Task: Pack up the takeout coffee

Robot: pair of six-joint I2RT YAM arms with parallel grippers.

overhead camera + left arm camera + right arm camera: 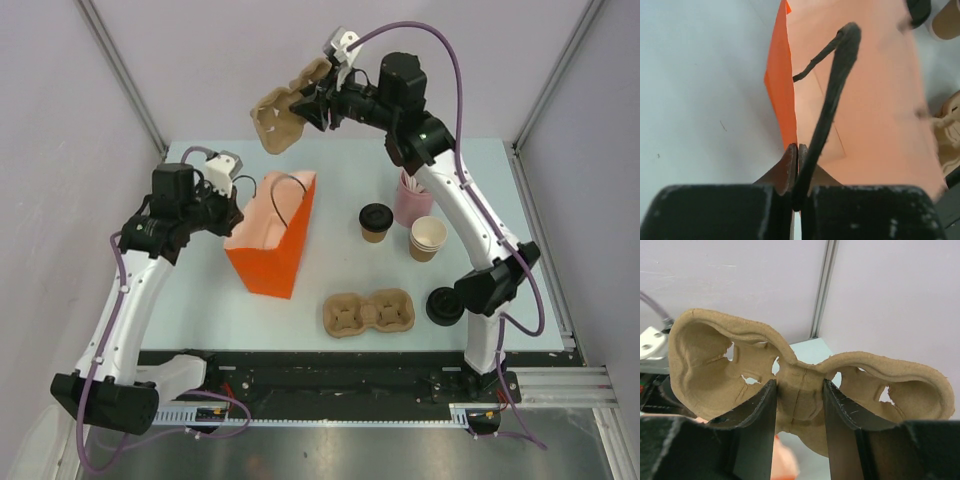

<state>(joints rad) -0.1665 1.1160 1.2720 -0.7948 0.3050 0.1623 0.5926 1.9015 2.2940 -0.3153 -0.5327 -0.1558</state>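
The takeout coffee, a kraft cup with a black lid, stands on the table right of the orange paper bag. My left gripper is shut on the bag's left rim, beside its black handle, holding the bag open. My right gripper is shut on the middle bridge of a brown pulp cup carrier and holds it high above the bag's far end. In the right wrist view the carrier sits between my fingers.
A second pulp carrier lies at the front. A pink straw holder, a stack of lidless cups and a loose black lid are on the right. Walls enclose the table.
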